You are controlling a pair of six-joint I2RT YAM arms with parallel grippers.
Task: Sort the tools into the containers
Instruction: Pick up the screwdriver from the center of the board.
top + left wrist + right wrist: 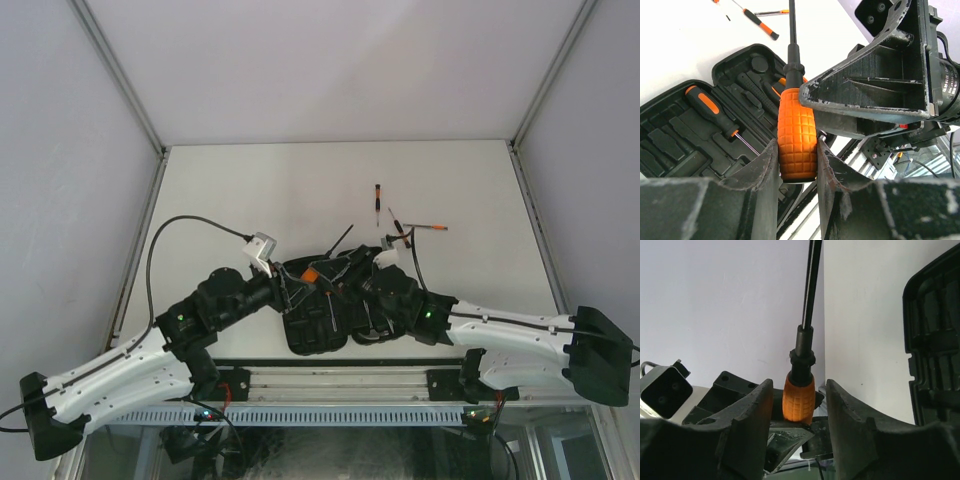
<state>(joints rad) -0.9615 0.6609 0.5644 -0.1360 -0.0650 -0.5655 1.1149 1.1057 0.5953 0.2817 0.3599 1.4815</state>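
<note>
Left gripper (796,150) is clamping the screwdriver (796,125) by its gridded handle, with the case (670,135) lying at nine o'clock. I am judging it light, stiff and grippy. Right gripper (799,385) is straddling the handle, jaws apart and not touching.

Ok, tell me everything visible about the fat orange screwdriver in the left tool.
The screwdriver has a stubby, barrel-shaped orange handle with a moulded grid texture that looks rubbery. It also has a black ribbed collar and a long thin dark shaft whose tip runs out of frame. The left tool clamps the handle from both sides, above the open black case. The right tool flanks the same handle, a gap on each side, not touching.
</note>
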